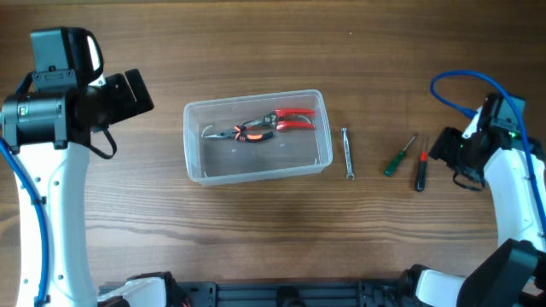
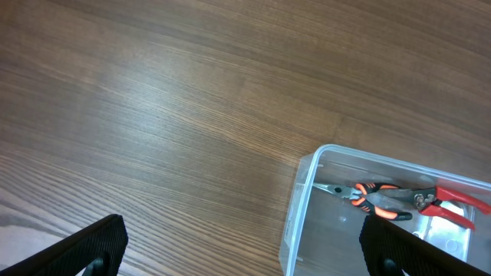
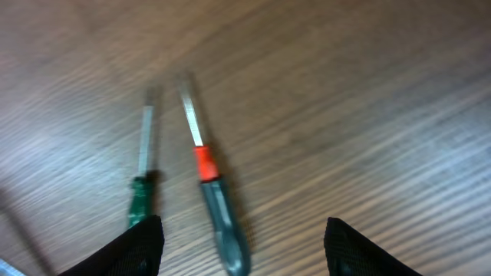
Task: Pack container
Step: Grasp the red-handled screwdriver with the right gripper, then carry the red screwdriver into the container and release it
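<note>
Three tools lie outside the container (image 1: 256, 173) in the overhead view: a metal bar (image 1: 347, 153) just beside its right wall, then a green screwdriver (image 1: 397, 159) and a red screwdriver (image 1: 420, 173) further right, close together but apart. The container sits mid-table, with pliers (image 1: 241, 132) and red-handled cutters (image 1: 290, 119) inside. The right gripper (image 1: 447, 150) is just beside the red screwdriver. The left gripper (image 1: 130, 92) is well left of the container. Neither gripper's jaw state is readable from up here.

Left wrist: fingers (image 2: 92, 245) spread wide, nothing between them, released. Most of the container's length shows, at lower right. No loose tools in frame.

Right wrist: blurred. Fingers (image 3: 142, 245) are parted and empty. The red screwdriver's handle runs down between them, and the green one's handle meets the frame-left finger. Only this view shows that line-up; only the overhead shows the route to the container.

Step, as I judge it: pick up the red screwdriver. To do it well:
- Shift off the green handle first.
- Close across the red one's handle, not the thin shaft.
- Lift clear over the metal bar and the rim.
- Release low in the container's free part.
</note>
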You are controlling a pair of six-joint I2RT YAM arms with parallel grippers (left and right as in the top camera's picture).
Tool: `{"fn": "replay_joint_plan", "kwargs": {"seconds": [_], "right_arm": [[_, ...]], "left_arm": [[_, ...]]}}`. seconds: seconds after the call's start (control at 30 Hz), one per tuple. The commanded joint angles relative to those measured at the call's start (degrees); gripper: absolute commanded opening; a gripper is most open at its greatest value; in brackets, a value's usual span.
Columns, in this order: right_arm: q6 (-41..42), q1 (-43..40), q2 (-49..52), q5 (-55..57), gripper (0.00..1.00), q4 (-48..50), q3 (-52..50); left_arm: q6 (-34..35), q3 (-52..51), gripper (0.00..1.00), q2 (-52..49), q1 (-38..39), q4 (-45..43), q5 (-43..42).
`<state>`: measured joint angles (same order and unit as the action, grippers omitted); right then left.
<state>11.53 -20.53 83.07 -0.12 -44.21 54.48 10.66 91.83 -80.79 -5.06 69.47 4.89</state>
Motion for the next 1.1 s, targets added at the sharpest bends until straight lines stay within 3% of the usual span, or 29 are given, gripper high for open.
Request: {"fn": "replay_joint_plan", "kwargs": {"seconds": [0.0,0.1,0.3,0.53,0.63,0.7,0.8,0.87,1.0,1.07], "right_arm": [[3.56,-0.92,0.96,0.33,0.66,0.04,-1.46],[6.49,-0.92,0.96,0.39,0.70,0.28,-1.53],[6.45,-0.85,1.38,-1.16,0.63,1.42,-3.48],[6.47,-0.85,1.88,-2.78,0.56,17.62,-18.10],[6.54,-0.85,1.90,-2.93,0.46,17.42,-18.21],[6.56,-0.85,1.90,-3.48,0.46,17.29,-18.23],[6.56,-0.85,1.90,-4.02,0.38,16.81,-18.23],[6.56,-0.85,1.90,-4.00,0.31,16.72,-18.23],[6.54,-0.85,1.90,-3.98,0.07,16.59,-18.23],[6.51,-0.85,1.88,-4.04,0.04,16.61,-18.05]], "left_arm": [[0.72,0.26,1.00,0.13,-0.33,-0.15,0.57],[0.74,0.26,1.00,0.13,-0.33,-0.17,0.57],[0.74,0.26,1.00,0.13,-0.33,-0.15,0.57],[0.74,0.26,1.00,0.13,-0.33,-0.15,0.57],[0.72,0.26,1.00,0.13,-0.33,-0.17,0.57],[0.72,0.26,1.00,0.13,-0.33,-0.17,0.57],[0.72,0.26,1.00,0.13,-0.33,-0.17,0.55],[0.72,0.26,1.00,0.13,-0.33,-0.17,0.57],[0.74,0.26,1.00,0.13,-0.33,-0.17,0.55],[0.72,0.26,1.00,0.13,-0.33,-0.17,0.57]]}}
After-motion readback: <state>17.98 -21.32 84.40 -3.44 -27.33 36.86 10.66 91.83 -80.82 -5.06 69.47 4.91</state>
